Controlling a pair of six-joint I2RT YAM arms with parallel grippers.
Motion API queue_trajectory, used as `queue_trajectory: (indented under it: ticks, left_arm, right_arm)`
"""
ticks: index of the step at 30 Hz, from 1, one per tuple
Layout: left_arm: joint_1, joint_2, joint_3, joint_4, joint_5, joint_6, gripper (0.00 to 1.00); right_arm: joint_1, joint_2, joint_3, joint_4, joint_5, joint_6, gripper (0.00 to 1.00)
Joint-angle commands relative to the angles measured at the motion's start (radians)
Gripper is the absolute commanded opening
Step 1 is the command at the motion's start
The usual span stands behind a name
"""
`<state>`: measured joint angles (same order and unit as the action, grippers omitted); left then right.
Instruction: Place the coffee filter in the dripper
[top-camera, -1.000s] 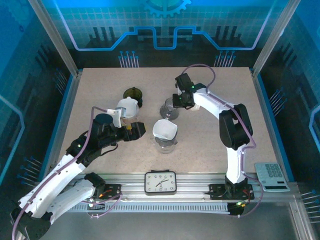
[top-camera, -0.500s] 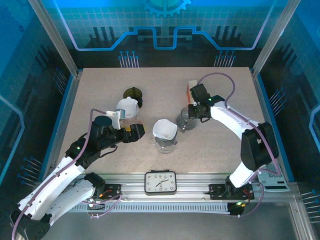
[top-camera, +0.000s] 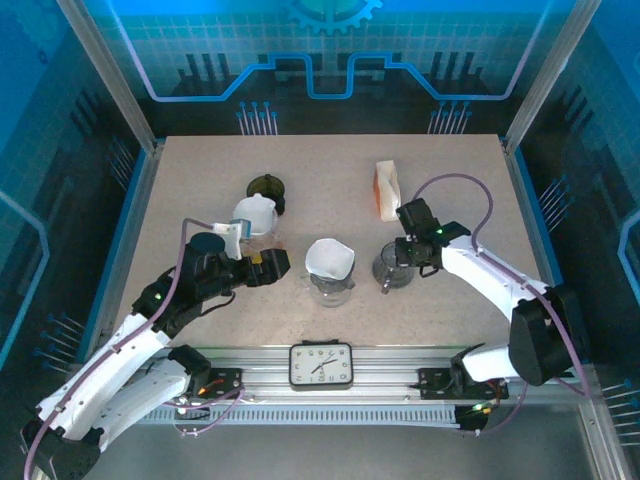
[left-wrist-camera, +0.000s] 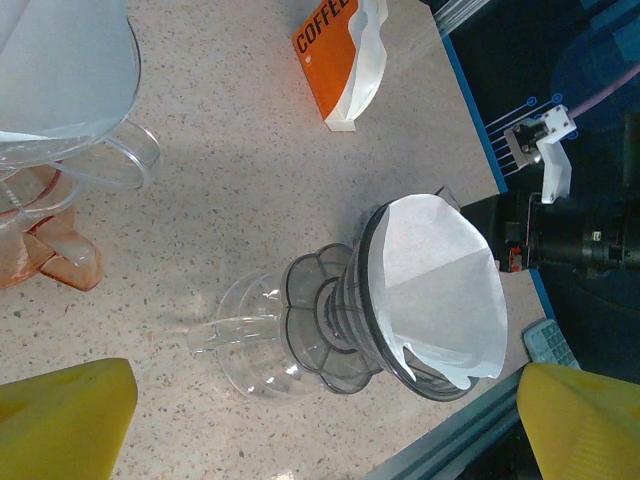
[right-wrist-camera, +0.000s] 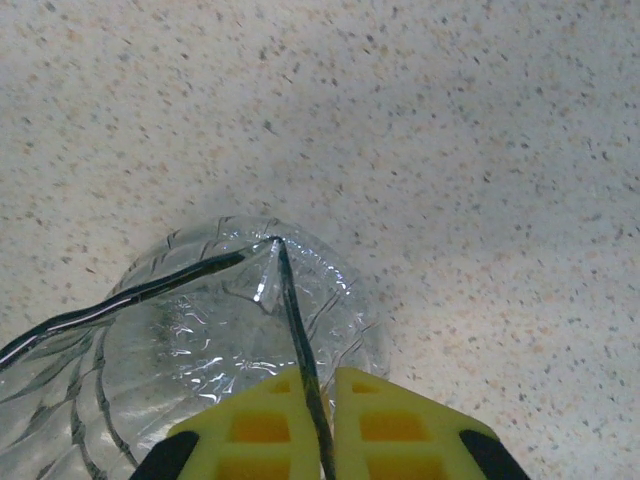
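A white paper coffee filter (top-camera: 329, 259) (left-wrist-camera: 440, 290) sits opened inside the grey dripper (top-camera: 331, 282) (left-wrist-camera: 375, 330), which stands on a clear glass base with a handle (left-wrist-camera: 240, 335) near the table's middle front. My left gripper (top-camera: 276, 263) (left-wrist-camera: 325, 415) is just left of the dripper. It is open, with both yellow fingertips (left-wrist-camera: 70, 415) apart and nothing between them. To the right of the dripper, my right gripper (top-camera: 405, 254) (right-wrist-camera: 322, 405) is shut on the dark rim of a clear ribbed vessel (top-camera: 391, 269) (right-wrist-camera: 200, 330).
An orange coffee filter pack (top-camera: 386, 188) (left-wrist-camera: 340, 60) lies at the back right. A white-topped clear pitcher (top-camera: 254, 215) (left-wrist-camera: 60, 70) and a dark round lid (top-camera: 265, 187) sit behind my left gripper. On the front rail are a clock (top-camera: 321, 364) and a calculator (top-camera: 543, 353).
My right arm has swung right and nearer, carrying the clear ribbed vessel from behind the dripper to its right side. The left arm, dripper and filter have stayed put.
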<state>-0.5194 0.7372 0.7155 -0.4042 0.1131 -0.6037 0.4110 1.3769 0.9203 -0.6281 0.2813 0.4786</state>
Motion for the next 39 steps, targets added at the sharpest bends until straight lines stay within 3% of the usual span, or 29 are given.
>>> queue_trajectory:
  ticks: [1,9,19,27,33,39]
  left_arm:
    - [0.007,-0.013,-0.017,0.031,0.022,-0.011,0.99]
    - [0.007,-0.009,-0.022,0.034,0.023,-0.016,0.99]
    - [0.008,-0.007,-0.016,0.036,0.025,-0.018,0.99]
    - [0.007,-0.006,0.005,0.022,0.018,-0.008,0.99]
    - [0.006,-0.004,0.006,0.018,0.011,-0.005,0.99]
    - [0.008,-0.005,0.011,0.012,0.006,-0.004,0.99]
  right_arm:
    - [-0.009,-0.024,-0.028,0.002,0.025,0.029,0.09]
    - [-0.009,-0.046,-0.066,0.027,0.014,0.034,0.17]
    - [-0.006,-0.121,-0.061,0.017,-0.005,0.025,0.51]
    - [0.015,-0.206,-0.046,0.046,-0.139,-0.031,0.63]
    - [0.146,-0.321,-0.092,0.085,-0.144,-0.030,0.62]
    - [0.328,-0.470,-0.256,0.135,-0.067,0.098,0.61]
